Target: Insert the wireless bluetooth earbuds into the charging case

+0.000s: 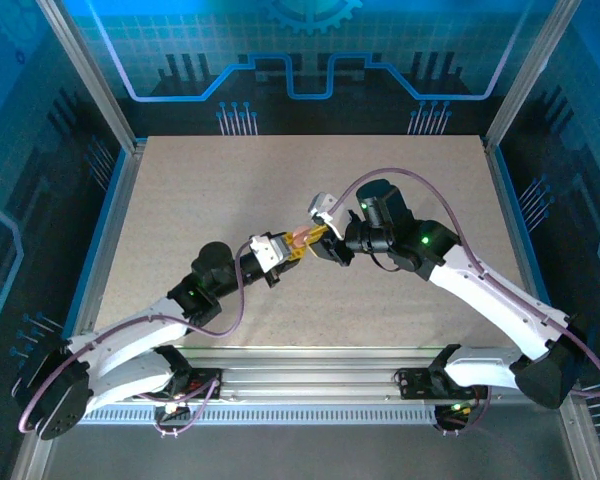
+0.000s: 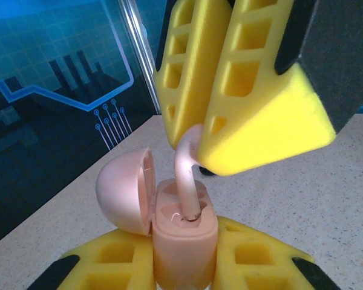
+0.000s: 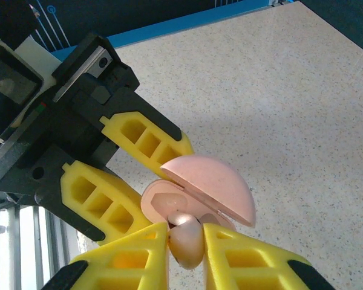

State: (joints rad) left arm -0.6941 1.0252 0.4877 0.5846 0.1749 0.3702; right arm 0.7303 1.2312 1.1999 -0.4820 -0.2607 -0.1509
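My left gripper (image 2: 184,266) is shut on the pale pink charging case (image 2: 184,244), holding it upright above the table with its domed lid (image 2: 124,190) swung open to the left. My right gripper (image 3: 186,252) is shut on the head of a pale pink earbud (image 3: 186,240). The earbud's stem (image 2: 187,181) points down and its tip sits in the case's right-hand slot. The slot beside it looks empty. In the top view the two grippers (image 1: 298,248) (image 1: 326,240) meet tip to tip over the middle of the table.
The speckled beige table (image 1: 400,170) lies under both arms. Aluminium posts (image 2: 139,66) and a blue rail (image 3: 187,21) frame it, with blue printed panels behind. The right gripper's yellow fingers (image 2: 248,90) hang directly over the case.
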